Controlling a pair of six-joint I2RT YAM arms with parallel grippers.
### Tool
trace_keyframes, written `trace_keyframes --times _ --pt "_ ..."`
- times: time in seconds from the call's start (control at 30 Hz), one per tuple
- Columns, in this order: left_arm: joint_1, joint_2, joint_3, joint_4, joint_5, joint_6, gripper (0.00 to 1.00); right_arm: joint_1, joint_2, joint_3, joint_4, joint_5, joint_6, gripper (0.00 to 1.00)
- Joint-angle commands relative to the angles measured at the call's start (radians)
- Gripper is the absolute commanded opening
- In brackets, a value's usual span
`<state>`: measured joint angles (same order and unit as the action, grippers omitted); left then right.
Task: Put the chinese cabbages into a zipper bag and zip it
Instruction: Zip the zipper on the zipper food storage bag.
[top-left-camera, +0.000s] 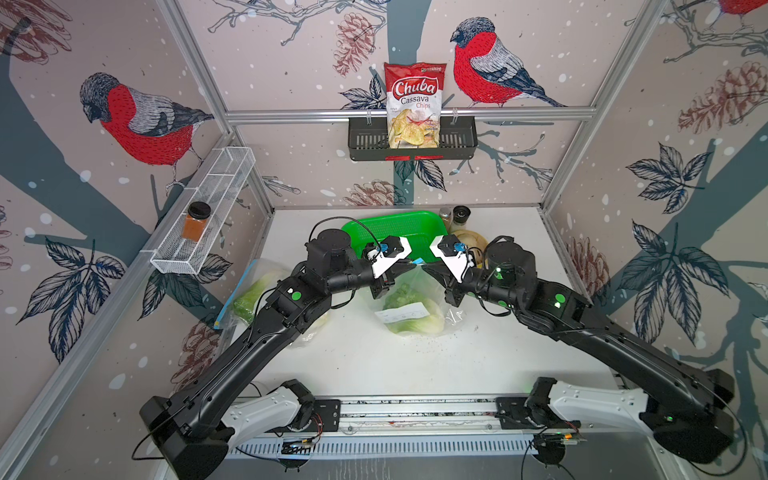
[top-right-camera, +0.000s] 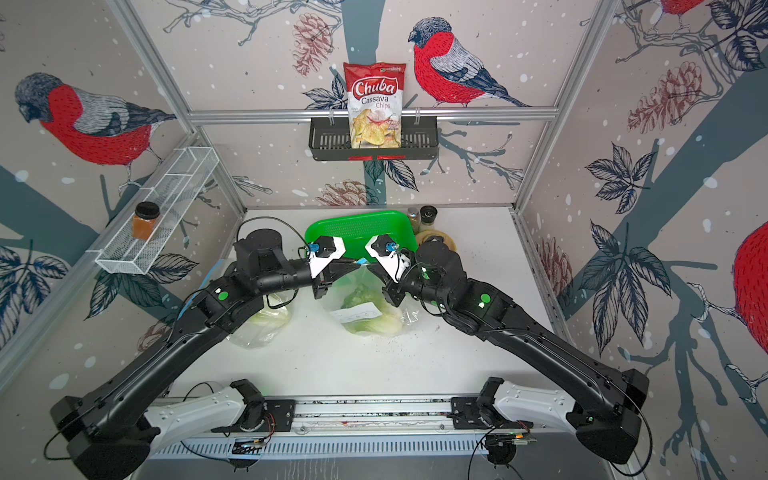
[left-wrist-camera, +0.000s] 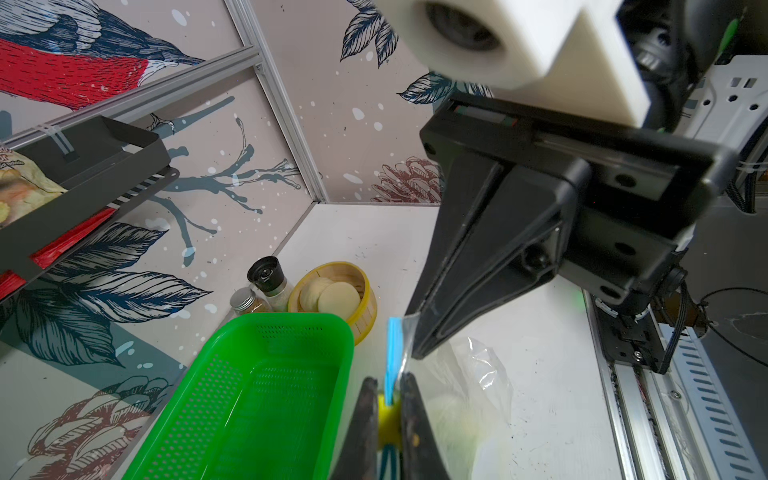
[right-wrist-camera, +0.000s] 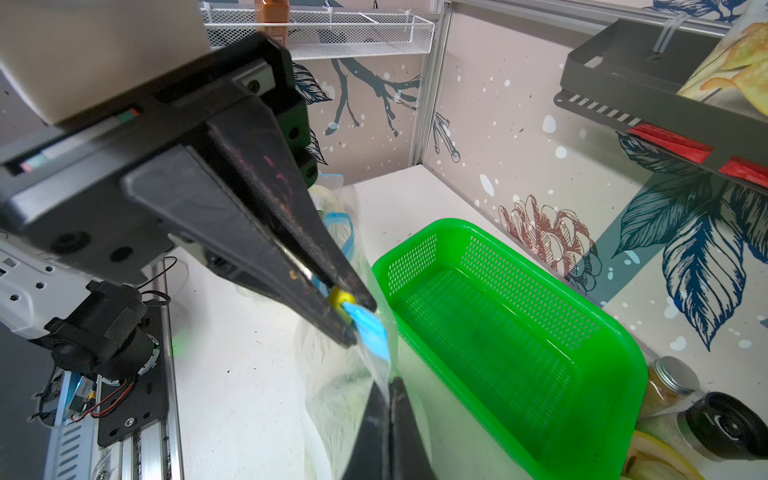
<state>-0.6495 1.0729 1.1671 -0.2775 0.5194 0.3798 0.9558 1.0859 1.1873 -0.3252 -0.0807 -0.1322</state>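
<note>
A clear zipper bag (top-left-camera: 415, 299) (top-right-camera: 365, 299) stands on the white table, holding chinese cabbages (top-left-camera: 409, 311) (top-right-camera: 368, 320) with green leaves and pale bases. Its blue zip strip (left-wrist-camera: 392, 353) (right-wrist-camera: 370, 328) runs between my two grippers. My left gripper (left-wrist-camera: 388, 380) (top-left-camera: 409, 264) is shut on the yellow slider (left-wrist-camera: 389, 413) (right-wrist-camera: 340, 297) of the zip. My right gripper (right-wrist-camera: 390, 380) (top-left-camera: 426, 268) is shut on the bag's top corner just beyond the strip's end. A second clear bag with cabbage (top-left-camera: 251, 295) (top-right-camera: 270, 320) lies under my left arm.
An empty green mesh basket (top-left-camera: 399, 228) (left-wrist-camera: 249, 395) (right-wrist-camera: 498, 332) sits just behind the bag. Beside it are a bamboo steamer (left-wrist-camera: 361, 307), a pepper grinder (top-left-camera: 461, 214) and a small jar (left-wrist-camera: 243, 301). Wall racks hold a chips bag (top-left-camera: 413, 104) and an orange jar (top-left-camera: 195, 222).
</note>
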Motion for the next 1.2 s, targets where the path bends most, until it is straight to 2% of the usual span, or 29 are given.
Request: trace_keyframes --times 0.0,0.37,0.63,1.17 --pt "0.019 -0.012 -0.004 -0.023 -0.083 -0.016 0.00 -0.013 -0.012 0.004 0.027 0.088 0.027 0.00" --pt "0.054 -0.016 -0.006 -0.058 -0.136 -0.040 0.00 -0.050 -0.026 0.009 0.014 0.113 0.075 0.00" --pt "0.061 -0.056 -0.052 -0.046 -0.178 -0.097 0.00 -0.128 -0.059 0.019 -0.018 0.174 0.187 0.00" --pt "0.060 -0.117 -0.107 -0.042 -0.140 -0.252 0.00 -0.246 -0.140 0.070 -0.159 0.327 0.363 0.00"
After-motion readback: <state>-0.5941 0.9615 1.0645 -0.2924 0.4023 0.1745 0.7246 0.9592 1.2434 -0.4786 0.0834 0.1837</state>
